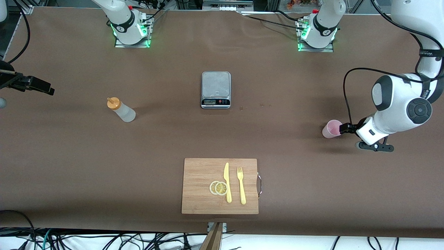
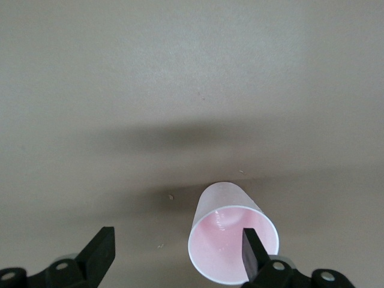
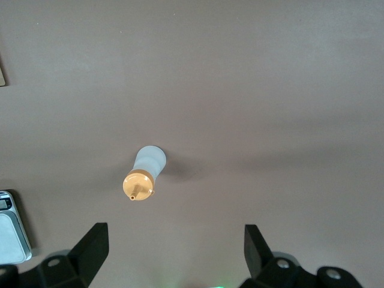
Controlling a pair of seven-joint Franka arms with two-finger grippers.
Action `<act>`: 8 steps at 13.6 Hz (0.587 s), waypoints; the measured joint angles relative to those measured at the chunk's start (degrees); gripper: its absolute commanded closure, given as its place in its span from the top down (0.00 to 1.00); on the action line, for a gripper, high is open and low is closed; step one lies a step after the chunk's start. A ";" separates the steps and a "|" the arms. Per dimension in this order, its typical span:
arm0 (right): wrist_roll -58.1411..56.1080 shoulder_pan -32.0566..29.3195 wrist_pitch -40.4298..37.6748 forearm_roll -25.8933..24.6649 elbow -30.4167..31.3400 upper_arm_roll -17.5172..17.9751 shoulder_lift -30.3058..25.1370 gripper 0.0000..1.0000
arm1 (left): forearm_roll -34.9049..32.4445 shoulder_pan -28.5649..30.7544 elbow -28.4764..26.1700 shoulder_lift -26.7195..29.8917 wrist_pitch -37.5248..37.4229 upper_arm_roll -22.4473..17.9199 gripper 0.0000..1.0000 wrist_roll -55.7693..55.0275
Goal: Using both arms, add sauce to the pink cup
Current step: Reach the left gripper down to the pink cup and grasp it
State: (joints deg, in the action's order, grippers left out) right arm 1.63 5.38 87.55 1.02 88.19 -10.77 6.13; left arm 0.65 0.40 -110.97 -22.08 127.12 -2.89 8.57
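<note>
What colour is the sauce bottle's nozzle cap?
Orange, on the sauce bottle; clearest in the right wrist view.

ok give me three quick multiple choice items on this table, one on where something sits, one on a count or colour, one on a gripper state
1. Where does the sauce bottle stand?
A. on the cutting board
B. on the bare table toward the right arm's end
C. on the scale

2. How many lemon slices lie on the cutting board?
A. two
B. four
C. none

3. How is the left gripper set at the pink cup?
A. shut tight on the cup's base
B. open, with one finger at the cup's rim
C. holding the fork

Answers:
1. B, it stands alone on the table, well away from the scale and the board.
2. A, two overlapping slices lie beside the knife.
3. B, the left wrist view shows the fingers spread wide, the cup at one of them.
</note>
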 measured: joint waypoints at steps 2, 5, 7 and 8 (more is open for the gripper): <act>0.00 0.00 0.00 0.00 0.01 0.00 0.00 1.00 | 0.20 0.00 -2.24 -0.19 2.16 -0.01 0.87 0.01; 0.00 0.00 0.00 0.00 0.01 0.00 0.00 1.00 | 0.52 0.00 -4.15 -0.18 3.84 -0.04 0.76 0.01; 0.00 0.00 0.00 0.00 0.01 0.00 0.00 1.00 | 0.77 0.00 -5.08 -0.19 4.66 -0.06 0.64 0.01; 0.00 0.00 0.00 0.00 0.01 0.00 0.00 1.00 | 1.05 0.00 -5.26 -0.19 4.74 -0.07 0.53 0.01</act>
State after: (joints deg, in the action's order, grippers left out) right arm 1.63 5.38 87.54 1.02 88.20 -10.77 6.14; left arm 1.69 0.40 -116.24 -22.26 131.85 -2.95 8.58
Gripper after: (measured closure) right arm 0.000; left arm 0.256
